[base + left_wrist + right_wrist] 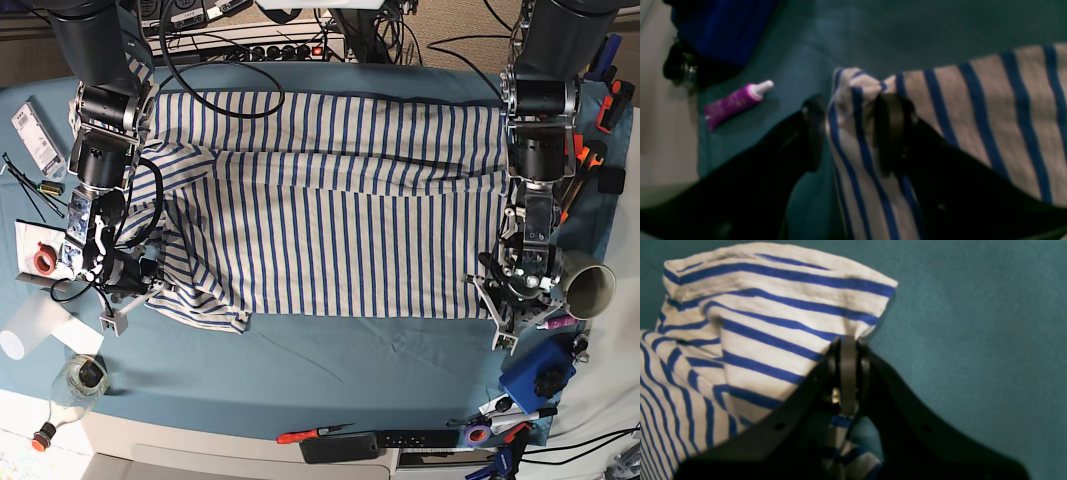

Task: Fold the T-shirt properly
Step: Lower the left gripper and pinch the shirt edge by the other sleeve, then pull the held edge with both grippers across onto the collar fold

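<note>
The white T-shirt with thin blue stripes lies spread across the teal table, its far part folded over. My right gripper is shut on a bunched edge of the T-shirt; in the base view it sits at the shirt's left front corner. My left gripper is open at the shirt's right front corner. One finger rests on the cloth and the other is over the table, with a raised fold of cloth between them.
A purple tube and a blue box lie beside the left gripper. A cup and tools stand at the right edge. A red screwdriver lies at the front. A glass bottle and tape roll sit at left.
</note>
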Controlling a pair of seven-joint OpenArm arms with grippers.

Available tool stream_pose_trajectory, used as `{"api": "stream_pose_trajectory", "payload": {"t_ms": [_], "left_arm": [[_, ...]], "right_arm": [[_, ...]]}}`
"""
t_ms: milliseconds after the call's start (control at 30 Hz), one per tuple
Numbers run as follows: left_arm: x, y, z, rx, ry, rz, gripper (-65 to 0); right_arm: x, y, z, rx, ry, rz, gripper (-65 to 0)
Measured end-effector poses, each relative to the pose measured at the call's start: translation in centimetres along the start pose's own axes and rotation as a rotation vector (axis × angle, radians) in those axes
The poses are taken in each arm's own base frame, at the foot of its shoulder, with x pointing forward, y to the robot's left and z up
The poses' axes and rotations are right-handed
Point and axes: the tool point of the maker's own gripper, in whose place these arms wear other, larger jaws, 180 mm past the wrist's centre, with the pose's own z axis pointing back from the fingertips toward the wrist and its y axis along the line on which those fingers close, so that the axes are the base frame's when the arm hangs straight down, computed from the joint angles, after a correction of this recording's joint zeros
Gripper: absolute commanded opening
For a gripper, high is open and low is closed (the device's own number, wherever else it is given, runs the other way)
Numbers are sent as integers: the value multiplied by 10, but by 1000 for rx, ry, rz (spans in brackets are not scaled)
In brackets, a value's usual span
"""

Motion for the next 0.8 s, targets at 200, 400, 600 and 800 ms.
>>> {"api": "stream_pose_trajectory", "payload": {"t_ms": [200,400,600,800], "left_arm": [[-1,0,-2,3,-4,14,-511],[-6,-6,-2,-14,30,14,-650],[-9,2,3,4,102,17,-650],[-8,11,16,21,188,51,-650]], "right_arm": [[0,0,0,1,0,0,-650],[1,-1,0,-1,-4,0,-650],[7,-11,11,-31,-13,23,-650],[37,-16,33,-45,-93,46,-650]]}}
